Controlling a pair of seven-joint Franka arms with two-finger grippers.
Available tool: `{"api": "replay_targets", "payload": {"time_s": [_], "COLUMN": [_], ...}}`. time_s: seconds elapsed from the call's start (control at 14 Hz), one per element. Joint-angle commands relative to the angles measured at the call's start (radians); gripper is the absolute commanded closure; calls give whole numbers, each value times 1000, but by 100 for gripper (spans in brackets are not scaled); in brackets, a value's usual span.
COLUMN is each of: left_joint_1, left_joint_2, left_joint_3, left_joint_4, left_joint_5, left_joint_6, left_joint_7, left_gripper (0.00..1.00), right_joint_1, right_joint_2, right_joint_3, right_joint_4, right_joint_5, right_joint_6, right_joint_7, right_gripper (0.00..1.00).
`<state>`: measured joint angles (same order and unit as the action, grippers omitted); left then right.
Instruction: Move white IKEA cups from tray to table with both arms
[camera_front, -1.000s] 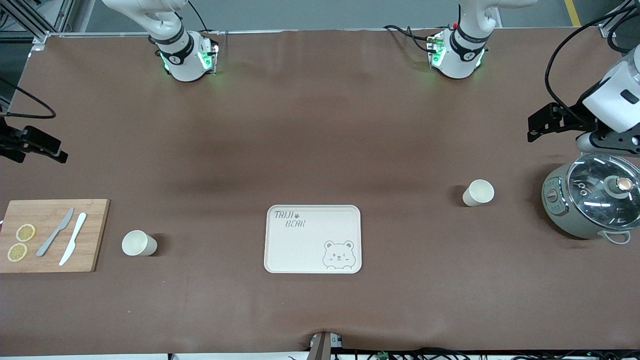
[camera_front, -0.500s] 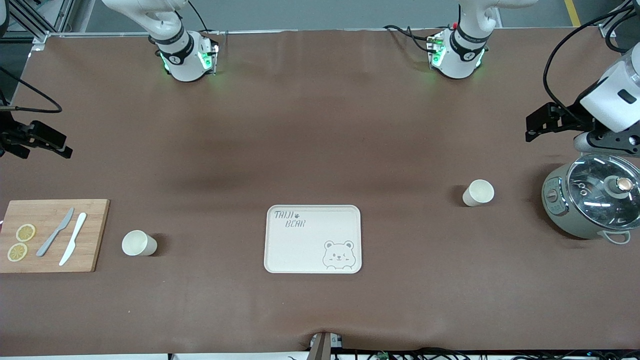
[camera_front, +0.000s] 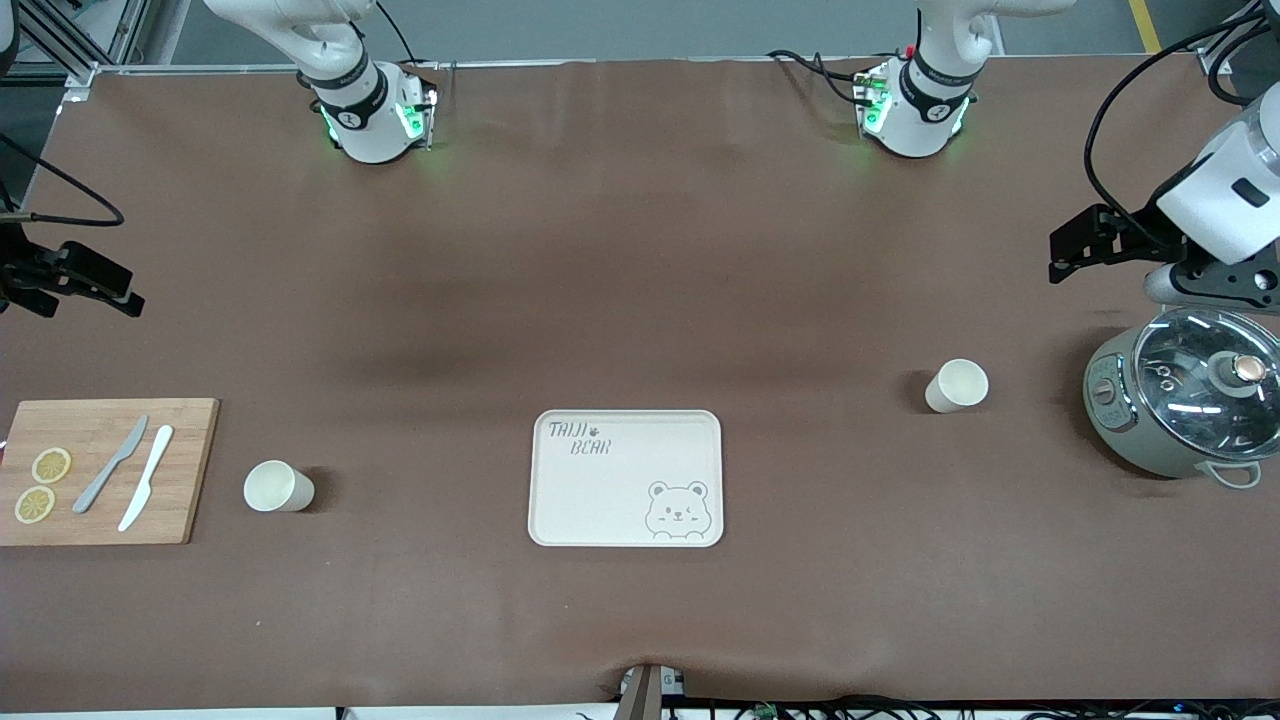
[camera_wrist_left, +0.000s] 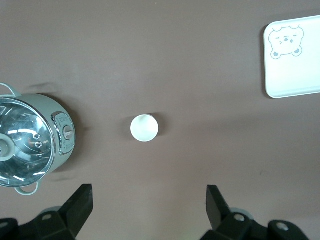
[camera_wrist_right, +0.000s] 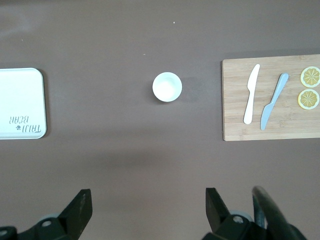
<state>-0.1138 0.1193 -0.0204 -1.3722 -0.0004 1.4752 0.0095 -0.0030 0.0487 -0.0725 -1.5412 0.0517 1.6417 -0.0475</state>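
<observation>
Standing apart, two white cups (camera_front: 278, 487) (camera_front: 957, 386), one tray (camera_front: 625, 478)

A robotics lab — brown-covered table (camera_front: 640, 250), aluminium framing (camera_front: 60, 40), trailing cables (camera_front: 1120, 120) — dressed with kitchen props.

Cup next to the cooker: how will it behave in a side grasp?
The cup is small, plain and thin-rimmed, so probably light. It stands upright, narrower at the base, so an off-centre push may tip it; on its side it would likely roll. The smooth wall could slip between the fingers.
</observation>
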Motion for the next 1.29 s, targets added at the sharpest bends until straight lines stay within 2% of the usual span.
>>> {"api": "replay_targets", "payload": {"time_s": [0.0,1.21], "left_joint_1": [-7,-6], "left_joint_2": [-3,-3], "left_joint_3": [13,14], "left_joint_4": [2,1], "left_joint_5": [-16,2], "left_joint_6": [1,2], "left_joint_7": [18,61], "left_gripper": [0,0], "right_joint_1": [3,1], "right_joint_2": [-30,-32], "right_joint_3": [3,3], "right_joint_4": [-33,-33], "right_joint_5": [-16,-16], "right_joint_6": [12,10], "right_joint_7": [-3,-5], "right_gripper": [0,0]}}
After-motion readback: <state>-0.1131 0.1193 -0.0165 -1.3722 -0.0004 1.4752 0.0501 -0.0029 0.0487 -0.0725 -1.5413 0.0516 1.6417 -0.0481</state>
